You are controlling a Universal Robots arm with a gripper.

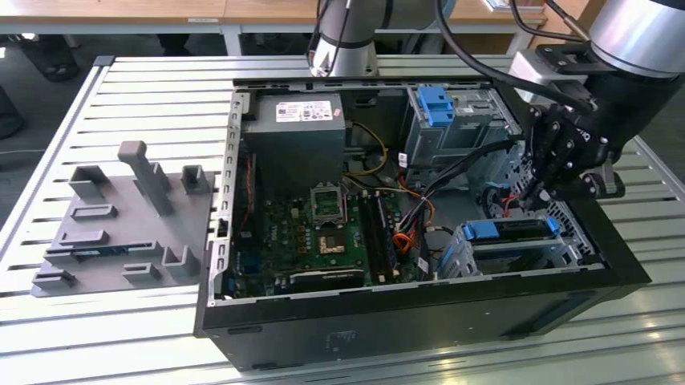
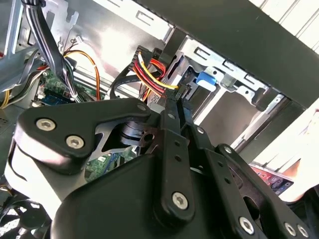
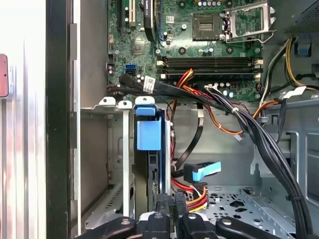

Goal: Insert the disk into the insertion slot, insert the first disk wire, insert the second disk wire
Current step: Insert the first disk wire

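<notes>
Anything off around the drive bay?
Nothing looks damaged. The disk sits in the insertion slot, but a blue-tipped cable plug lies loose beside it, unconnected. The gripper is shut on the red-yellow wires near the disk.

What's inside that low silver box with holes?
The disk in its blue frame sits inside the insertion slot. The slot's walls cover most of it, so its label is hidden. The pincer nearby pinches coloured wires.
</notes>
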